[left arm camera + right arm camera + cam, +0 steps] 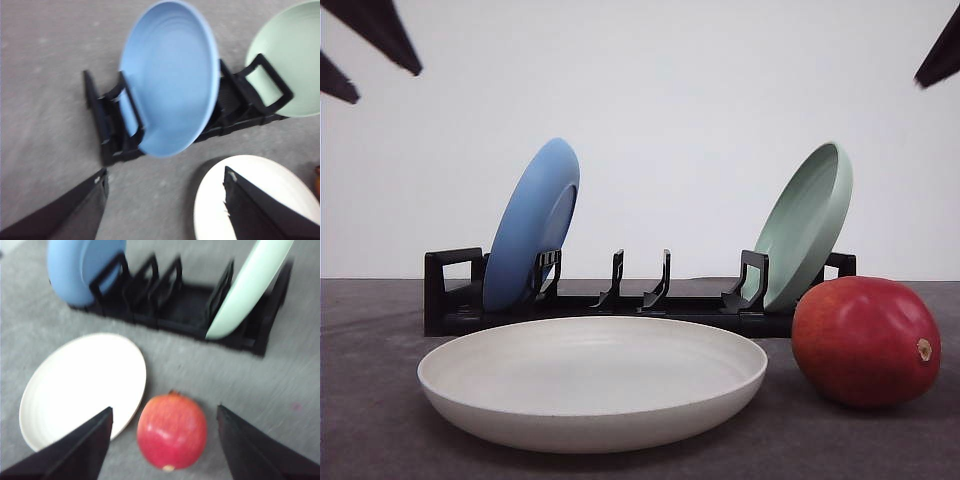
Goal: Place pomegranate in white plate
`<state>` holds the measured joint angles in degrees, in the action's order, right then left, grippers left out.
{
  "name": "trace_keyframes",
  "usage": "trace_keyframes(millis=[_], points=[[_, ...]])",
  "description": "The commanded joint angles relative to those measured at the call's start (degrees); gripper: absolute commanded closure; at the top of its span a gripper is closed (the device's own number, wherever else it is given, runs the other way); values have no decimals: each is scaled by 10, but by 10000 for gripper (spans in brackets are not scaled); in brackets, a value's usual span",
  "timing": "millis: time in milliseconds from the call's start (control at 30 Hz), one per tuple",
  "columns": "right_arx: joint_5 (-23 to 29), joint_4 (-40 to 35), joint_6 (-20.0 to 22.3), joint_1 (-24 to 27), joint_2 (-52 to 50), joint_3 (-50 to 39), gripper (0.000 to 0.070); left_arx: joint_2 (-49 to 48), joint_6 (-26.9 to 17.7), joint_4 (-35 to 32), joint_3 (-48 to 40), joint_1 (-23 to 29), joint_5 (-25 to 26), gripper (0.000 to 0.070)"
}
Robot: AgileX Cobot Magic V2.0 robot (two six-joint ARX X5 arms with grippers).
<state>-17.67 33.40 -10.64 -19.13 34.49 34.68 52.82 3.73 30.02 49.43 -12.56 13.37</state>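
In the front view, the white plate (592,380) sits flat on the gray table (370,420). The pomegranate (866,341) rests on the table just to the right of the plate, close to its rim, with its small tan end pointing right. Behind them stands a black rack (455,295). A blue plate (532,222) leans in its left end and a pale green plate (806,225) leans in its right end. Dark finger tips poke in at the top corners, high above everything.

In the left wrist view, the left gripper (165,200) has its 2 fingers spread wide with nothing between them. It hangs over the table near the blue plate and the rim of the white plate.

In the right wrist view, the right gripper (165,440) is also spread wide and holds nothing. The pomegranate lies on the table below it, right in the gap between the 2 fingers, not touching either one. The white plate lies just beside the fruit.
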Motion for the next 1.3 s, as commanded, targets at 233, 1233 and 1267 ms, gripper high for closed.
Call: trace_keyframes(millis=[233, 1233, 1267], points=[[69, -14, -83, -75, 119, 10, 260, -16, -3, 0, -23, 6, 2, 265], [117, -19, -68, -124, 379, 72, 190, -16, -1, 2, -23, 6, 2, 266], [116, 1, -59, -124, 380, 88, 190, -16, 0, 2, -23, 6, 2, 266]])
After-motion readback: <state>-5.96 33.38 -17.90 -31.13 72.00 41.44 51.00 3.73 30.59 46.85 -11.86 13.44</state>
